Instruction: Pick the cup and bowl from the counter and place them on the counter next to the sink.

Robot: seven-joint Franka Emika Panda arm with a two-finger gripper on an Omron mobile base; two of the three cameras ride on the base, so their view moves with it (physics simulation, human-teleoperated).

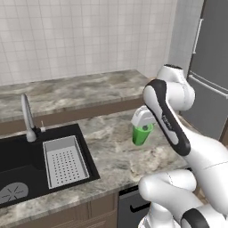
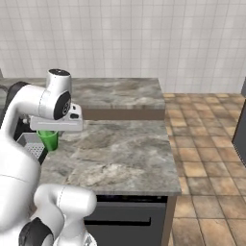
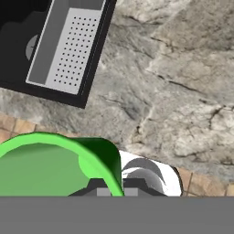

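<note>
The end effector [image 1: 143, 127] has its jaws shut on the rim of the green cup [image 1: 142, 134], which hangs just below it, held clear above the worktop [image 1: 120, 151]. In the left base view the cup sits directly under the white hand, upright or nearly so, its tapered body pointing down at the stone surface to the right of the sink [image 1: 26, 156]. The arm's dark link passes just right of the cup there.

From the right base view the cup [image 2: 48, 140] shows under the flat white hand, near the left edge of the worktop [image 2: 115, 153], just beside the drainer tray [image 2: 31, 144] of the sink.

In the hand view the cup's bright rim [image 3: 59, 160] arcs across the lower left, right at the finger tips [image 3: 98, 188], with one finger inside the wall and one outside. Beyond it lies the mottled worktop [image 3: 173, 77], and the sink [image 3: 18, 27] with its perforated drainer tray [image 3: 68, 45] lies in the upper left, well apart from the cup.

In the left base view the faucet [image 1: 27, 118] stands at the back of the sink, and the drainer tray [image 1: 64, 161] lies in the basin's right part.
</note>
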